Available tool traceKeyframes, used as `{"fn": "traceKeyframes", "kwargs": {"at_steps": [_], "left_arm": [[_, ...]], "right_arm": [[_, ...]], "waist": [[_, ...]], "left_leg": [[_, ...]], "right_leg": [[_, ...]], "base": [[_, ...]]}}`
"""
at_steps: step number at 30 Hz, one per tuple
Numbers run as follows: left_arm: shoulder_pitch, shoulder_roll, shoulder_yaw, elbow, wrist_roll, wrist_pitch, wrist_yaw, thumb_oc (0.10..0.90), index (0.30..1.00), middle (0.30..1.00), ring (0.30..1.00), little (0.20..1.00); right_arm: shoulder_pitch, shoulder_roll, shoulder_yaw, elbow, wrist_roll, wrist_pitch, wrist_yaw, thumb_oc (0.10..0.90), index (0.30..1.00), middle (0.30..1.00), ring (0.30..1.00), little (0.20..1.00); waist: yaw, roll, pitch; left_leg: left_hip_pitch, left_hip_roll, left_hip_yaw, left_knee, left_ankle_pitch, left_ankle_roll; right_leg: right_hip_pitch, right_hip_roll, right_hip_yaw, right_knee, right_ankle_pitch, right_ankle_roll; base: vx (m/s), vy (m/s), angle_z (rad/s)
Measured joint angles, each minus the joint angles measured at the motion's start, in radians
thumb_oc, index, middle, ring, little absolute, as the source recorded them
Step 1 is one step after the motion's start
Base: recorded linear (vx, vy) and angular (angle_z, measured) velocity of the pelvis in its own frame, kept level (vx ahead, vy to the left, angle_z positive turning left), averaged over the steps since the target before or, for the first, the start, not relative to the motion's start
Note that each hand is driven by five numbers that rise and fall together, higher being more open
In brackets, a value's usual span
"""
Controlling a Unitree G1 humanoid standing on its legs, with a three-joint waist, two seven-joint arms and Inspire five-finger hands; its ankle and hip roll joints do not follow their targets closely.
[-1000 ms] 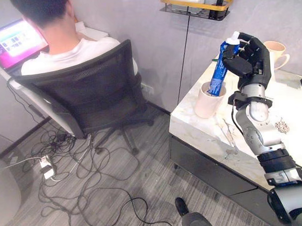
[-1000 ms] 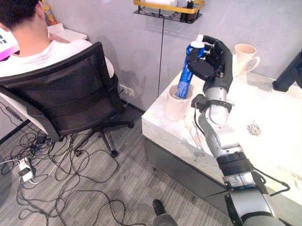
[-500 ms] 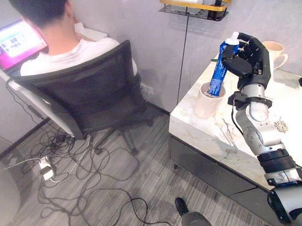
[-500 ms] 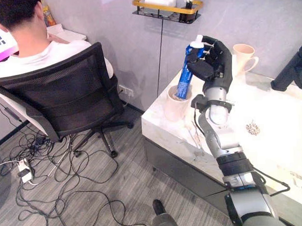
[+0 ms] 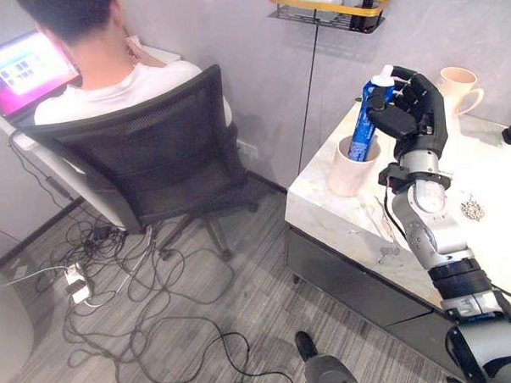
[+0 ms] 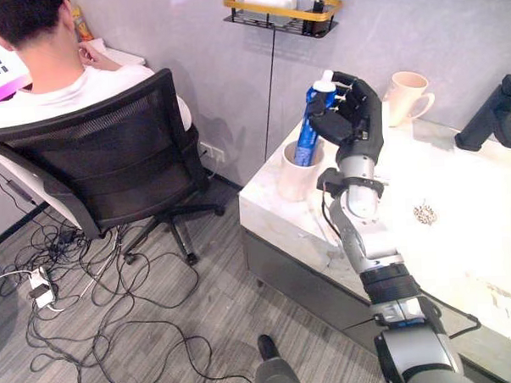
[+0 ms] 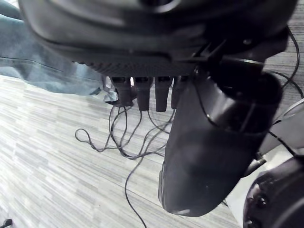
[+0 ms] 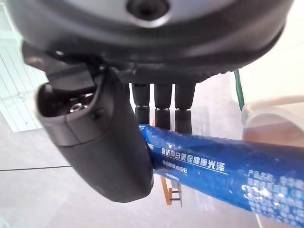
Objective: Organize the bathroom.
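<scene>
Marble counter (image 5: 341, 209) against grey wall, my right hand (image 5: 415, 108) pinching blue toothpaste tube (image 5: 365, 129) near its cap, tube's lower end inside pale cup (image 5: 350, 172) at counter's left edge, mug (image 5: 459, 85) farther right, my left hand (image 7: 142, 92) over the floor, its fingers relaxed.

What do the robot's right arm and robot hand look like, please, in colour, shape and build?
The right arm is silver-grey, built of rounded segments with black banded joints. Its robot hand is dark, nearly black, with a broad smooth thumb and slim ribbed fingers in a row.
</scene>
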Motion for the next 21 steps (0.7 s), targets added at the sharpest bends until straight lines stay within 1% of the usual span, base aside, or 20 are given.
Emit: {"fn": "traceKeyframes", "kwargs": {"at_steps": [4, 5, 9, 10, 13, 15, 21], "left_arm": [[0.000, -0.001, 0.000, 0.000, 0.000, 0.000, 0.000, 0.800, 0.900, 0.900, 0.900, 0.900], [0.000, -0.001, 0.000, 0.000, 0.000, 0.000, 0.000, 0.800, 0.900, 0.900, 0.900, 0.900], [-0.006, -0.003, -0.001, 0.000, 0.000, 0.000, 0.000, 0.800, 0.900, 0.900, 0.900, 0.900], [-0.010, -0.003, 0.000, 0.000, 0.000, -0.001, 0.000, 0.800, 0.900, 0.900, 0.900, 0.900], [-0.009, -0.005, -0.001, 0.000, 0.000, -0.001, 0.000, 0.800, 0.900, 0.900, 0.900, 0.900], [-0.010, -0.009, 0.000, 0.000, 0.000, -0.001, 0.000, 0.800, 0.900, 0.900, 0.900, 0.900], [-0.010, -0.010, 0.000, 0.000, 0.000, -0.001, 0.000, 0.800, 0.900, 0.900, 0.900, 0.900]], "right_arm": [[0.000, 0.000, 0.000, 0.000, -0.039, 0.000, -0.001, 0.445, 0.368, 0.368, 0.368, 0.368], [0.000, 0.000, 0.000, 0.000, -0.039, 0.000, -0.001, 0.463, 0.394, 0.394, 0.394, 0.394], [0.000, 0.000, 0.000, -0.002, -0.040, 0.000, 0.000, 0.477, 0.415, 0.415, 0.415, 0.415], [0.000, 0.000, 0.000, -0.002, -0.040, 0.000, 0.000, 0.507, 0.460, 0.460, 0.460, 0.460], [0.003, 0.000, 0.000, -0.002, -0.042, 0.000, 0.000, 0.533, 0.500, 0.500, 0.500, 0.500], [0.003, 0.000, 0.000, -0.002, -0.076, 0.000, 0.001, 0.547, 0.521, 0.521, 0.521, 0.521], [0.003, 0.000, 0.000, -0.002, -0.077, 0.000, 0.002, 0.549, 0.524, 0.524, 0.524, 0.524]], "waist": [[-0.001, 0.002, 0.005], [-0.001, 0.004, 0.007], [-0.002, 0.008, 0.017], [-0.003, 0.010, 0.021], [-0.007, 0.013, 0.024], [-0.008, 0.013, 0.024], [-0.010, 0.013, 0.024]], "left_leg": [[-0.001, -0.003, 0.000, 0.001, 0.000, 0.001], [-0.001, -0.003, 0.000, 0.001, -0.001, 0.001], [-0.004, -0.004, 0.001, 0.014, -0.007, 0.003], [-0.011, -0.003, 0.001, 0.023, -0.012, 0.002], [-0.016, -0.004, 0.001, 0.034, -0.018, 0.004], [-0.016, -0.005, 0.002, 0.036, -0.019, 0.005], [-0.021, -0.004, 0.002, 0.055, -0.028, 0.007]], "right_leg": [[-0.002, -0.002, 0.002, 0.001, -0.001, 0.001], [-0.002, -0.003, 0.002, 0.001, 0.000, 0.001], [-0.001, -0.004, 0.003, 0.004, -0.001, 0.001], [-0.005, -0.004, 0.003, 0.008, -0.002, 0.002], [-0.007, -0.006, 0.003, 0.011, -0.002, 0.002], [-0.007, -0.007, 0.005, 0.012, -0.002, 0.002], [-0.005, -0.009, 0.006, 0.014, -0.003, 0.003]], "base": [[0.00, 0.000, 0.00], [0.00, 0.000, 0.00], [0.00, 0.000, 0.00], [0.00, 0.000, 0.00], [0.00, 0.000, 0.00], [0.00, 0.000, 0.00], [0.00, 0.000, 0.00]]}}
